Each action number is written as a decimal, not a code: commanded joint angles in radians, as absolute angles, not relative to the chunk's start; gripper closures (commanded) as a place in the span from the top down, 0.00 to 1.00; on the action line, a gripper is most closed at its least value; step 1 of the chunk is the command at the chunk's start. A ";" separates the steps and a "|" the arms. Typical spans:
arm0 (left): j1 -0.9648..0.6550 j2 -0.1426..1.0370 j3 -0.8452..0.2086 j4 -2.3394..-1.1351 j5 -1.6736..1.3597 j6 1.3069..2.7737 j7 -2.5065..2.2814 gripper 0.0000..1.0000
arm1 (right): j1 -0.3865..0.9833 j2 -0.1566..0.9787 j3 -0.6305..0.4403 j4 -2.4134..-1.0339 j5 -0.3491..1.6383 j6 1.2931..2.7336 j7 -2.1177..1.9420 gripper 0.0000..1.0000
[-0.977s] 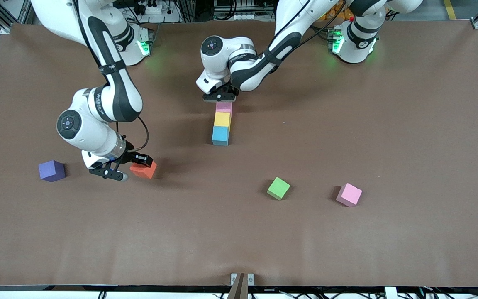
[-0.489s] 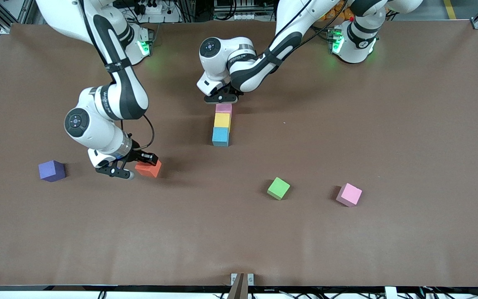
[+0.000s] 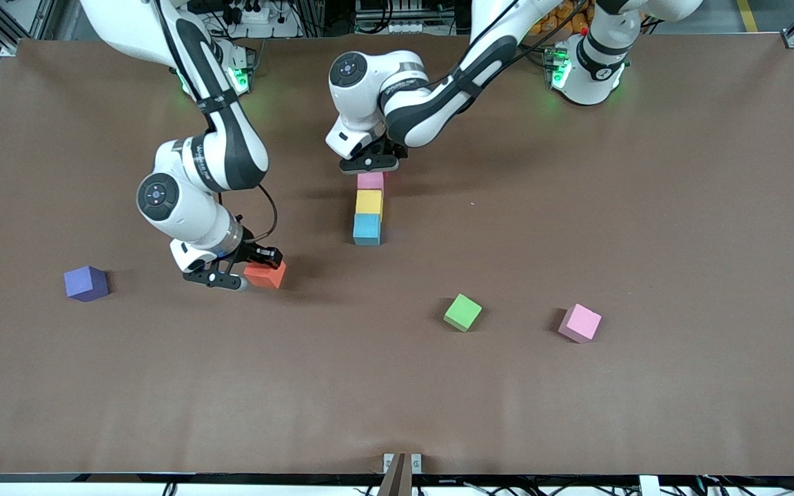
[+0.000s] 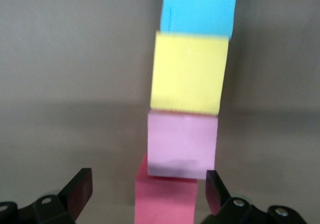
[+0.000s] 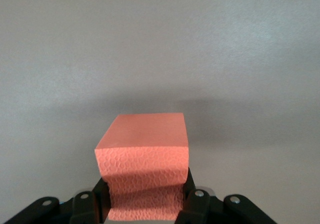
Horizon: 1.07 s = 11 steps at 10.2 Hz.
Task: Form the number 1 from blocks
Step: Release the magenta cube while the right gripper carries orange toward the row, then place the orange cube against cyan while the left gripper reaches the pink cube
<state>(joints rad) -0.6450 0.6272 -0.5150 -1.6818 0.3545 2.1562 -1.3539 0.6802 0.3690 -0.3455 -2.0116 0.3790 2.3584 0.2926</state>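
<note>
Right gripper (image 3: 251,270) clamps the matte orange cube (image 3: 265,274) above bare table, not yet added; mid-table the crimson cube (image 4: 165,201), pink cube (image 3: 371,181), yellow cube (image 3: 369,202) and sky-blue cube (image 3: 367,228) touch in line, left gripper (image 3: 369,162) jaws apart over its top end.

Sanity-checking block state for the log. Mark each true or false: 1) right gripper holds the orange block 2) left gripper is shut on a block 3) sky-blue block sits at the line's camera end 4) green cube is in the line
1) True: the right gripper is shut on the orange block.
2) False: the left gripper is open over the line's end, near the pink block.
3) True: the sky-blue block is nearest the front camera, beside the yellow block.
4) False: the green cube lies apart.
</note>
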 commanded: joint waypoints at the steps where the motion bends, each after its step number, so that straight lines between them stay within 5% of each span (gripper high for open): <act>1: -0.568 0.566 -0.517 -1.684 0.330 2.137 -1.344 1.00 | 0.728 0.403 -0.357 -1.994 0.396 2.372 0.301 0.49; 11: -0.067 0.505 -0.515 -1.637 0.359 2.135 -1.012 1.00 | 0.920 0.629 -0.357 -1.717 0.405 2.355 0.435 0.53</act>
<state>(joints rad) -0.1255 0.5182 -0.5043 -1.6427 0.3547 2.1531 -1.0853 0.8977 0.5864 -0.3445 -1.7762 0.3863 2.3720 0.3919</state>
